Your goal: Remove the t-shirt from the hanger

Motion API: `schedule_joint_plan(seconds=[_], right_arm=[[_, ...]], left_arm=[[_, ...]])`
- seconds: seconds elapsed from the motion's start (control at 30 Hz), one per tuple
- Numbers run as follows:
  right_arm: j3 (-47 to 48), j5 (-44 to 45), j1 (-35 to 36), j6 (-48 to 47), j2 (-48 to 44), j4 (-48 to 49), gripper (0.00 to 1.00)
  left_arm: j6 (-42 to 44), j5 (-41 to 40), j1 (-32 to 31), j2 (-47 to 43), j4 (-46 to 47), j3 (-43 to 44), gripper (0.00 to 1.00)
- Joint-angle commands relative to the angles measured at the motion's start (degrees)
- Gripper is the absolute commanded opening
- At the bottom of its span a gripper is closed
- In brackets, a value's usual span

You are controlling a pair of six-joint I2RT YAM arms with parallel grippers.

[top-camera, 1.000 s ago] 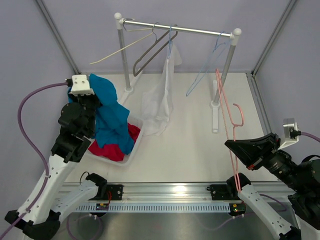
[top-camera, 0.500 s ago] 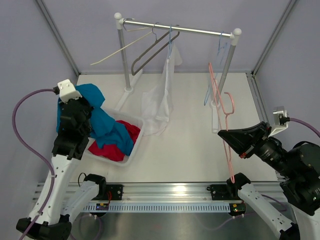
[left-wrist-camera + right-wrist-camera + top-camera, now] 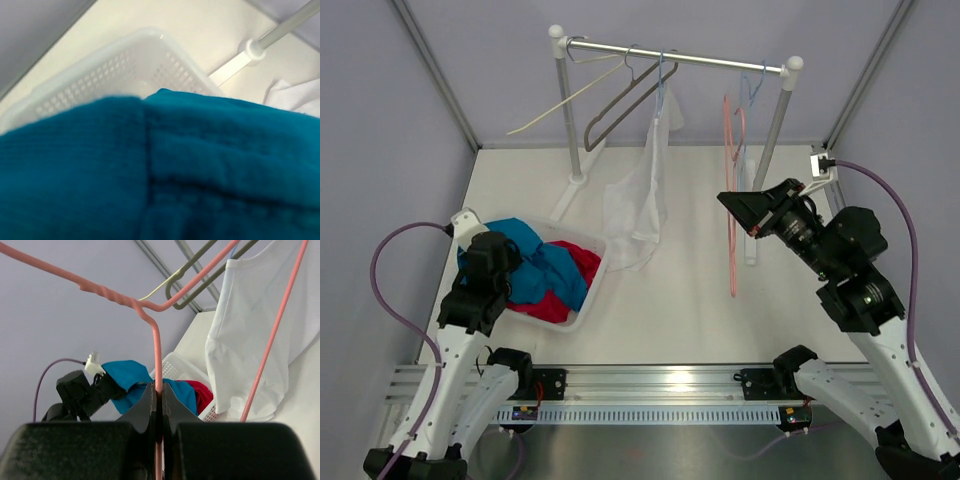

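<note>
1. Top cam: L gripper sits low over the white basket, jaws buried in the teal t-shirt and closed on a bunch of it. The shirt lies in the basket atop a red garment. R gripper is clamped on the pink hanger, bare, near the rack post.
2. L wrist cam: teal t-shirt fills my view, can't see the fingers. Basket is beyond it.
3. R wrist cam: R gripper jaws are pinched flat on the pink hanger wire. A white shirt hangs to the right.
</note>
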Motion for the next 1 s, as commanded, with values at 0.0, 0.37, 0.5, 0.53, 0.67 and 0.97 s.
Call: schedule_joint_plan(seconds=[0.0, 0.37, 0.5, 0.53, 0.67, 0.97], right_arm=[[0.29, 3.82, 0.20, 2.59, 2.67, 9.77, 0.00], [2.66, 8.20, 0.20, 5.23, 13.56, 14.69, 0.00], [6.00, 10.93, 0.20, 5.40, 18.48, 16.79, 0.00], [6.52, 11.02, 0.20, 5.23, 20.58, 16.89, 0.00], [8.90, 10.94, -0.06, 4.87, 25.52, 17.50, 0.00], [13.56, 3.56, -7.09, 9.44, 33.96, 22.07, 0.00]], left_arm=[[-9.21, 3.34, 1.44, 0.83, -1.25, -4.48, 0.12], [-8.36, 23.82, 9.79, 2.08, 4.64, -0.29, 0.99], [-6.86, 34.52, 9.79, -2.24, 1.57, 2.44, 0.99], [-6.51, 36.30, 9.79, -3.12, 1.04, 2.62, 0.99], [-7.12, 38.87, 9.79, -7.25, -1.77, 1.57, 0.99], [-1.76, 48.48, 9.45, -11.91, -0.47, 5.69, 0.99]])
